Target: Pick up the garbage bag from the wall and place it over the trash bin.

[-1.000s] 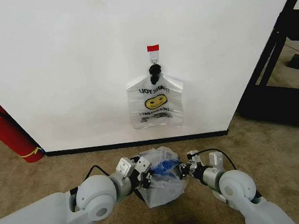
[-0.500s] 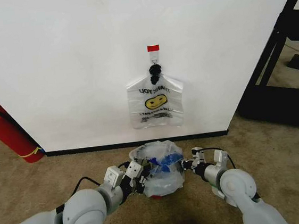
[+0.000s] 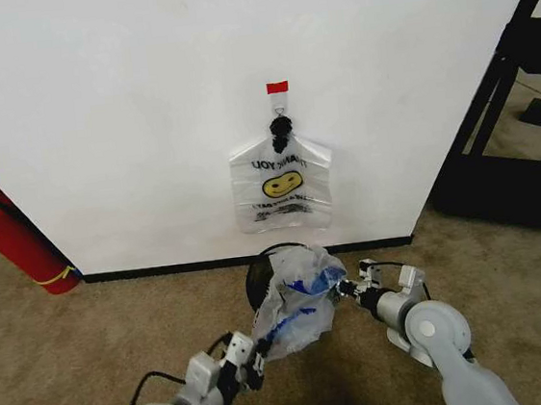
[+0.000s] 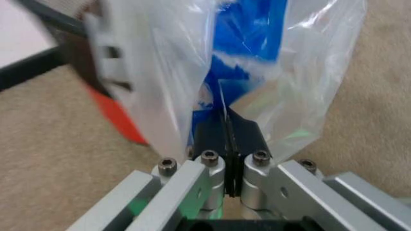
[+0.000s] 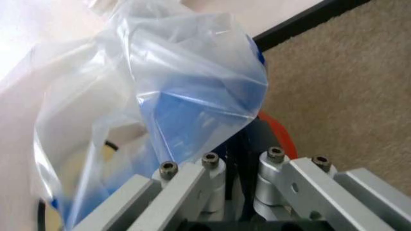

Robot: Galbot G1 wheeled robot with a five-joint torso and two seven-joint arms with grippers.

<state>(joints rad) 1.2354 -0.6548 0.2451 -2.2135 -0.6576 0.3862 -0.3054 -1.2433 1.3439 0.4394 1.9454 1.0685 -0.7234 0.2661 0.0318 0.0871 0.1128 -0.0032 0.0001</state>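
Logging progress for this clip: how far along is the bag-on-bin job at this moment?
Done: the garbage bag is off the wall, pinched by the left gripper and the right gripper. In hand: it hangs stretched between them in front of the trash bin. Left: the bag is not yet over the bin's rim. A bunch of bags hangs on the wall.

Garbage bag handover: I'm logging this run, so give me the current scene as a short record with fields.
garbage bag: held up between both grippers, stretched in front of the trash bin, not yet over its rim
trash bin: on the carpet by the wall, opening partly visible behind the bag
left gripper: shut on the bag's lower edge
right gripper: shut on the bag's upper side
bunch of bags: hanging on the wall hook
fire extinguisher: leaning at the wall, far left
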